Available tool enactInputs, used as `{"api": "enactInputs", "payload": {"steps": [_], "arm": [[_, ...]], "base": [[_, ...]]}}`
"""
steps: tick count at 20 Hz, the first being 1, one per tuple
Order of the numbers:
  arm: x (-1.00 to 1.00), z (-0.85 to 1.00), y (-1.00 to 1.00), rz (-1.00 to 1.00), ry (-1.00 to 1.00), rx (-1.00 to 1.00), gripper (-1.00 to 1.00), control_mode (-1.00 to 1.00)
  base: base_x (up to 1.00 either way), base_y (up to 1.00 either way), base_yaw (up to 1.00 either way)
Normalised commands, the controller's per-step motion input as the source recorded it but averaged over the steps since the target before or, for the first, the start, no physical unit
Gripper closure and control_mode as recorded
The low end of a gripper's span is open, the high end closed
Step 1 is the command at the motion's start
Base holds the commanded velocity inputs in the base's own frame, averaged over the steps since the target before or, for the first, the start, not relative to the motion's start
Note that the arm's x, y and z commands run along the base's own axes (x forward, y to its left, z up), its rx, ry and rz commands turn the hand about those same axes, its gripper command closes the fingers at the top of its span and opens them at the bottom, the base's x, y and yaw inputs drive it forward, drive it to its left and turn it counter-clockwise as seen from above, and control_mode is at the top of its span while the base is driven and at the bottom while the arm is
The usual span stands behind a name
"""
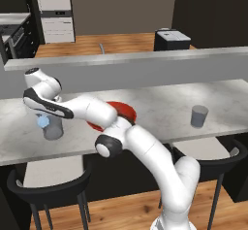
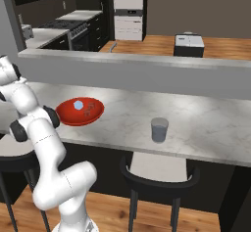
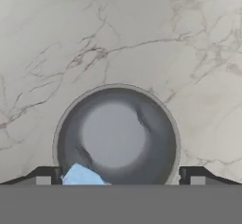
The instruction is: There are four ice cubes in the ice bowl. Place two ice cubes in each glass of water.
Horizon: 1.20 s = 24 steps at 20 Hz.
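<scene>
Gripper [image 3: 120, 176] spread wide, empty, directly above a glass of water [image 3: 116, 134] on the marble worktop [image 3: 118, 34]. One ice cube [image 3: 82, 176] sits between the fingertips, at the glass rim. Red ice bowl [image 2: 79, 111] stands beside the gripper, one cube [image 2: 78, 105] inside. Second glass [image 2: 159, 129] well apart.

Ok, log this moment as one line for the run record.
pincer: open above left glass | ice cube: at glass rim, between tips | red bowl: one cube visible | right glass: untouched
</scene>
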Motion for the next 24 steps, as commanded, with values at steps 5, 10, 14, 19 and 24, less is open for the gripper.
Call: {"api": "enactInputs", "payload": {"steps": [5,10,14,19,24], "arm": [[-0.01,0.00,-0.30,0.00,0.00,0.00,-1.00,-1.00],[0.00,0.00,-0.32,0.00,0.00,0.00,-1.00,-1.00],[0.02,0.03,-0.43,0.00,0.00,0.00,-1.00,-1.00],[0.08,0.20,-0.40,0.02,0.00,0.00,-1.00,-1.00],[-0.14,0.47,-0.11,0.03,0.00,0.00,-1.00,-1.00]], "base": [[0.00,0.00,0.00],[0.00,0.00,0.00],[0.00,0.00,0.00],[0.00,0.00,0.00],[0.00,0.00,0.00]]}}
